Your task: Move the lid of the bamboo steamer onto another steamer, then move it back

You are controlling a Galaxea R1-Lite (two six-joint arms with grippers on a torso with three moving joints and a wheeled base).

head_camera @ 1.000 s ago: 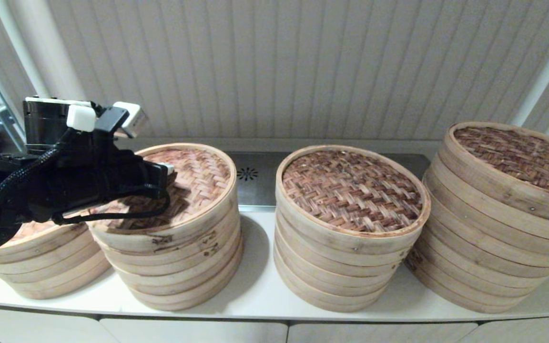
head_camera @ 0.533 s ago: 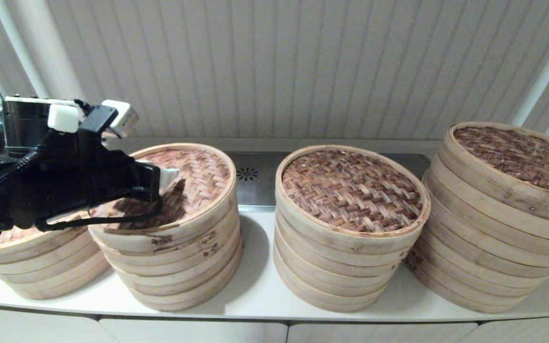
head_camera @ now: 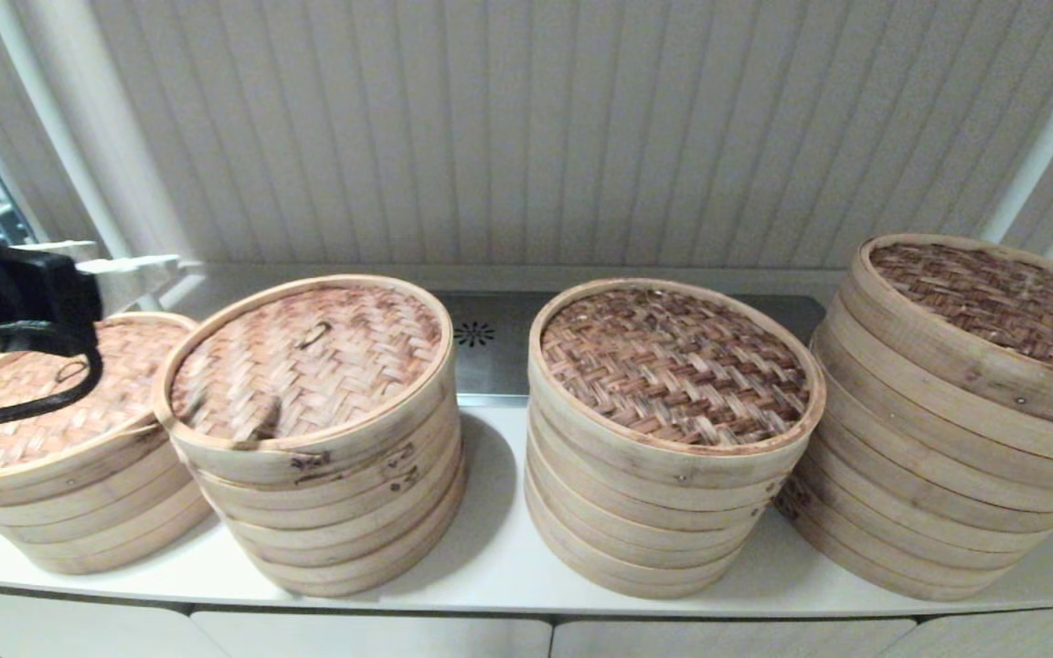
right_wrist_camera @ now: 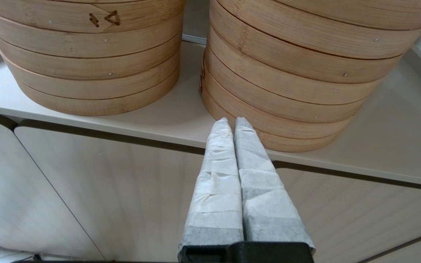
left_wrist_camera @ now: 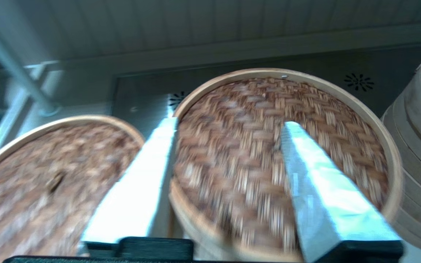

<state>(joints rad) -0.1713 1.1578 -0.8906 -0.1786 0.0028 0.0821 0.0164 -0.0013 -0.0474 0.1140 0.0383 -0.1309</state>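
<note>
Hovering at the left edge of the frame, the left gripper (left_wrist_camera: pixel 228 124) is spread wide with nothing between its fingers, above and to the left of the lid (head_camera: pixel 307 361) on the second steamer (head_camera: pixel 325 493). The right gripper (right_wrist_camera: pixel 231 122) is closed and empty, low near the counter edge (right_wrist_camera: pixel 86 126).

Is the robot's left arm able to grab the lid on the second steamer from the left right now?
Probably yes. The left gripper is open and empty, hanging above and beside that lid. Nothing lies on the lid or between them; its small loop handle is uncovered.
</note>
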